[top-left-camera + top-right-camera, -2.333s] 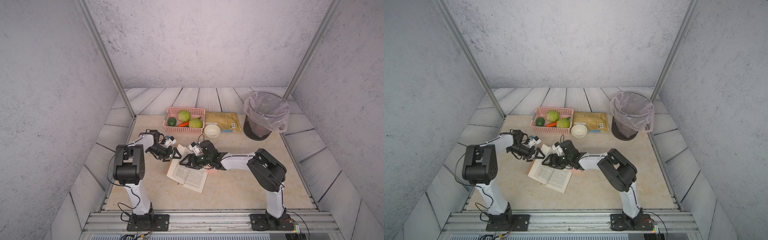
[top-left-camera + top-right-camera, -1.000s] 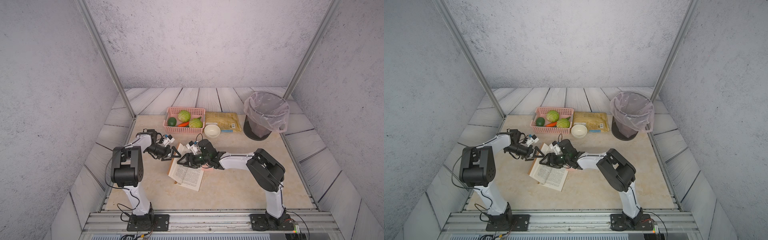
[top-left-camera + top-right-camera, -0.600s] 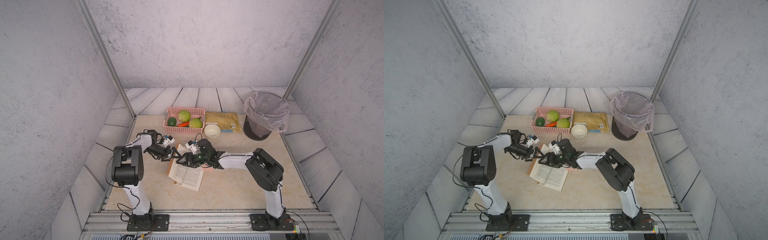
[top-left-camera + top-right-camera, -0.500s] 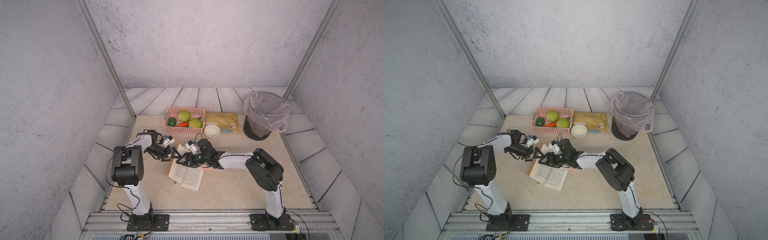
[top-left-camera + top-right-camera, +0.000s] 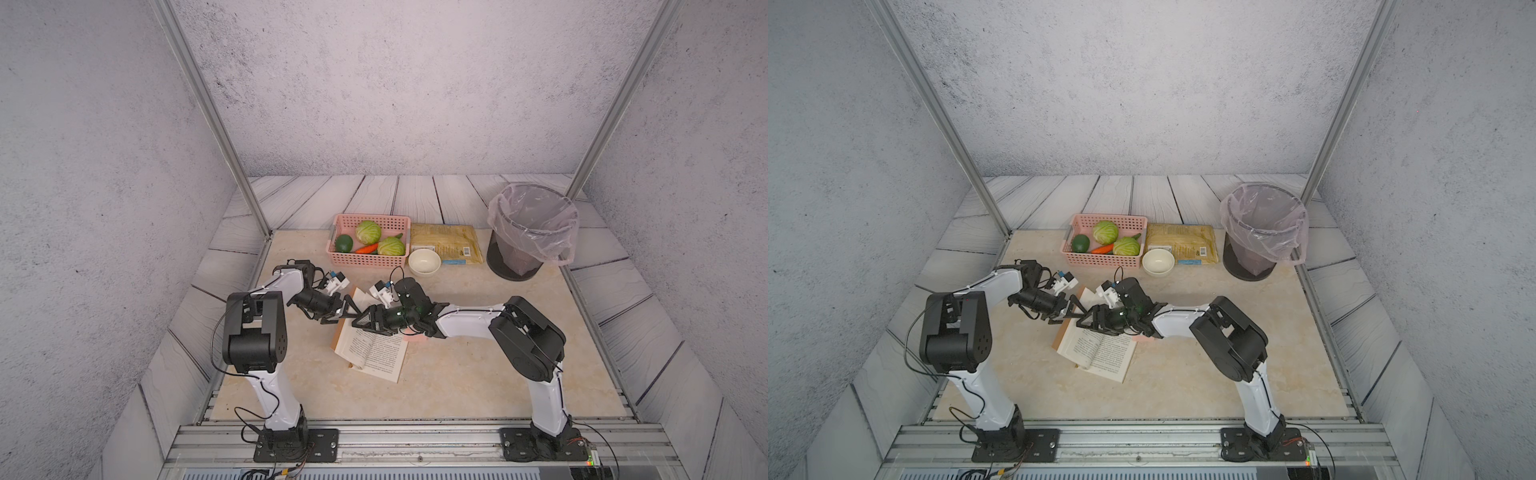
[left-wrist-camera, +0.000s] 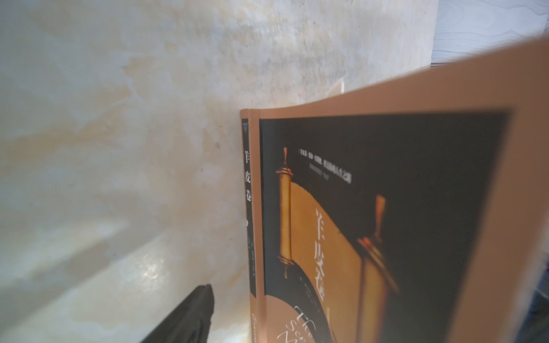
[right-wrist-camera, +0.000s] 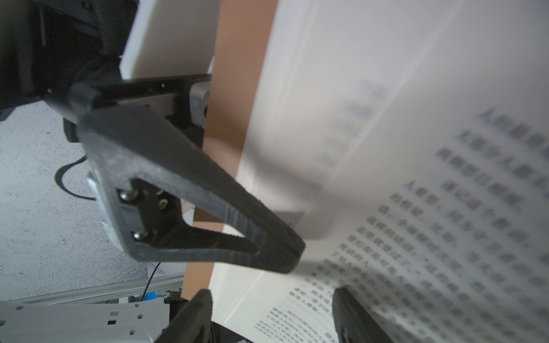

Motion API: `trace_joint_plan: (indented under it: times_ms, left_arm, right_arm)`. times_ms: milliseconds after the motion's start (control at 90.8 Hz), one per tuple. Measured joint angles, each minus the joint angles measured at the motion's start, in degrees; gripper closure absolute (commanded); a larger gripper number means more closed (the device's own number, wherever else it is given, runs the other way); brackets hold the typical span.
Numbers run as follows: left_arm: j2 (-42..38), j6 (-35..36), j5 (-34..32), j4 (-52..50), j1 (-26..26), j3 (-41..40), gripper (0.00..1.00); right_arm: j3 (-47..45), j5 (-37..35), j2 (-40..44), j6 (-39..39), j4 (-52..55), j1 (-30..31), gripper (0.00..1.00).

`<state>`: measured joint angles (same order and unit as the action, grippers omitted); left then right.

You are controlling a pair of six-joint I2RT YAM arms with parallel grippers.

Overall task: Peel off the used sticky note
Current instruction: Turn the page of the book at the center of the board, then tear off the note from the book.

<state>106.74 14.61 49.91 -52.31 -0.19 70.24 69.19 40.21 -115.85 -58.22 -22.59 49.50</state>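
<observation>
Left pincer (image 5: 343, 312): jaws spread astride the brown cover of the paperback book (image 5: 376, 353).
Right pincer (image 5: 360, 325): jaws apart over the printed page.
Pink paper sticky note (image 5: 415, 337): behind my right pincer, under its wrist.
Surface: beige marbled tabletop (image 5: 457, 374).
Room: grey speckled walls (image 5: 415, 104).

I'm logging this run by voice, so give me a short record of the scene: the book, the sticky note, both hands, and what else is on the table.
book: open on the table, one cover raised
sticky note: pink, beside the book, partly under the right arm
left hand: open, jaws astride the raised cover
right hand: open, over the open pages
also there: basket, bowl, packet, bin
</observation>
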Motion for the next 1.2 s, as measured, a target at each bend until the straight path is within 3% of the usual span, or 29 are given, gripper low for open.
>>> trace_joint_plan:
  times_ms: [143, 319, 352, 451, 650, 782, 1002, 1200]
  left_arm:
    - [-0.28, 0.02, -1.16, 0.09, -0.28, 0.00, 0.24]
    - [-0.28, -0.13, -1.77, 0.57, -0.74, 0.00, 0.49]
    - [-0.28, -0.26, -1.77, 0.72, -0.81, 0.00, 0.58]
    - [-0.28, -0.63, -1.70, 0.98, -0.94, -0.02, 0.99]
    - [-0.33, -1.03, -1.25, 1.33, -0.96, -0.04, 1.00]
    - [-0.63, -1.14, -1.27, 1.55, -0.96, -0.28, 1.00]
    - [-0.74, -1.57, -1.33, 1.66, -0.94, -0.28, 1.00]
    - [-0.74, -1.79, -1.29, 1.70, -0.94, -0.28, 1.00]
  right_arm:
    - [0.04, 0.00, 0.00, -0.07, 0.00, 0.02, 0.32]
    - [0.39, -0.02, 0.00, -0.09, 0.00, 0.07, 0.32]
    - [0.44, 0.00, 0.00, -0.09, 0.02, 0.09, 0.31]
    - [0.50, -0.02, 0.00, -0.07, 0.02, 0.11, 0.32]
    - [0.50, -0.90, 1.25, 1.51, 4.13, 0.11, 0.32]
    - [-0.44, -3.67, 7.45, 5.14, 12.94, -0.74, 0.32]
    - [-8.92, -11.80, 24.48, 10.58, 29.62, -6.45, 0.33]
    - [-19.08, -16.68, 28.68, 11.41, 36.72, -7.87, 0.35]
